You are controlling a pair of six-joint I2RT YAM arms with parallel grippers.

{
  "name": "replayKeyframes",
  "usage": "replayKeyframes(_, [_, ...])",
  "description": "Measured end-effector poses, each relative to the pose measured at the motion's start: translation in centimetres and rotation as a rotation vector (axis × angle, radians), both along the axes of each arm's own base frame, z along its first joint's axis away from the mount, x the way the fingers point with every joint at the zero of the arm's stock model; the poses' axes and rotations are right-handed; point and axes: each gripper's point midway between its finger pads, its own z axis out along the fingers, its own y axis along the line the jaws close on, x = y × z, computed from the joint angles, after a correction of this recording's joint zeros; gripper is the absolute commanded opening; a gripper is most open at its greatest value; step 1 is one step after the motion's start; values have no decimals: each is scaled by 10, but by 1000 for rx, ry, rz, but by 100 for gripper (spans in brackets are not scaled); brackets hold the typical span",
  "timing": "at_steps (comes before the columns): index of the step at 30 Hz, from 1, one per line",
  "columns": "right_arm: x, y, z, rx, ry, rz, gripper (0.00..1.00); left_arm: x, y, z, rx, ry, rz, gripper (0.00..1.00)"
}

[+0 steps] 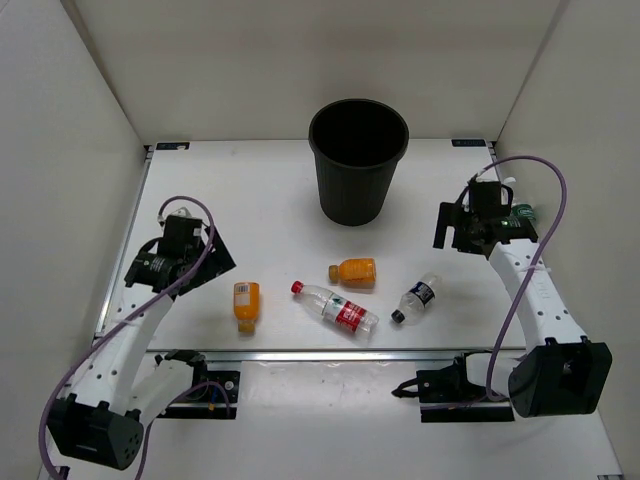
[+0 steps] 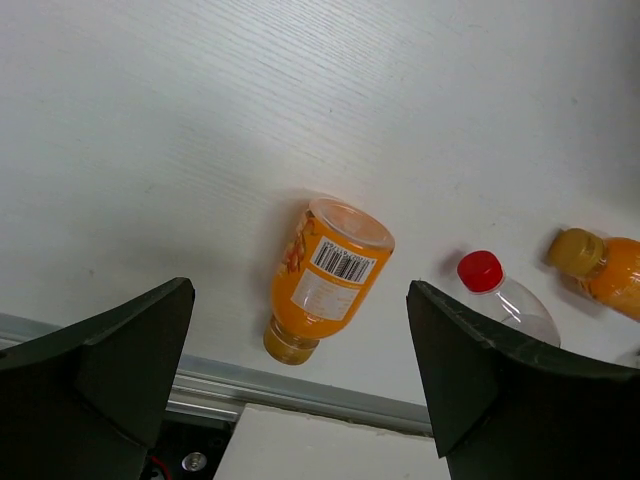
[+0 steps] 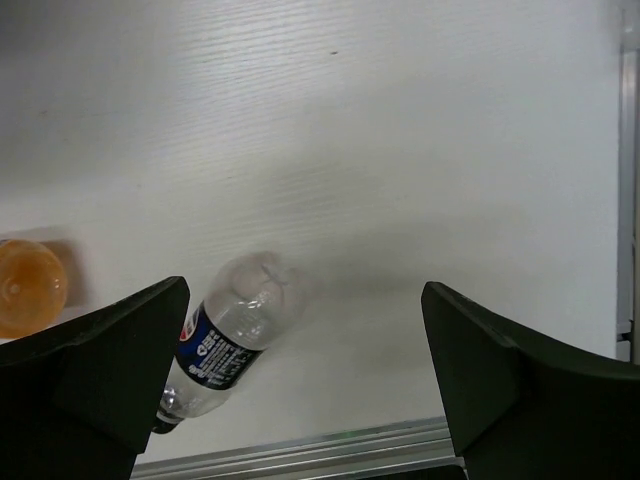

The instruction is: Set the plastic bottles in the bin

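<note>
The black bin (image 1: 358, 160) stands upright at the back centre. Several bottles lie on the table: an orange one (image 1: 246, 305) at the left, another orange one (image 1: 353, 272) in the middle, a clear one with red cap and label (image 1: 335, 308), and a clear one with a dark label (image 1: 416, 298). My left gripper (image 1: 208, 260) is open and empty, above and left of the left orange bottle (image 2: 330, 278). My right gripper (image 1: 455, 228) is open and empty, above and behind the dark-label bottle (image 3: 228, 335).
A metal rail (image 1: 350, 354) runs along the table's near edge. White walls enclose the table on three sides. Something small and green (image 1: 522, 212) shows behind the right wrist, mostly hidden. The red-capped bottle (image 2: 500, 295) and the middle orange bottle (image 2: 600, 268) show in the left wrist view.
</note>
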Motion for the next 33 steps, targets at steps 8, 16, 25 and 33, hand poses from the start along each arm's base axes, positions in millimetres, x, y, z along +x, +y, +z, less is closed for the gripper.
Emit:
replayKeyframes(8, [4,15,8,-27,-47,81,99,-29,3,-64,33,188,22,99])
replayKeyframes(16, [-1,29,4,-21,-75,141,99,-32,-6,-92,60,258,-14,98])
replayKeyframes(25, [-7,22,1,-12,-91,116,99,-25,-23,-119,100,316,-111,99])
replayKeyframes(33, [-14,21,-7,9,-83,100,99,-16,-41,-96,28,215,-225,99])
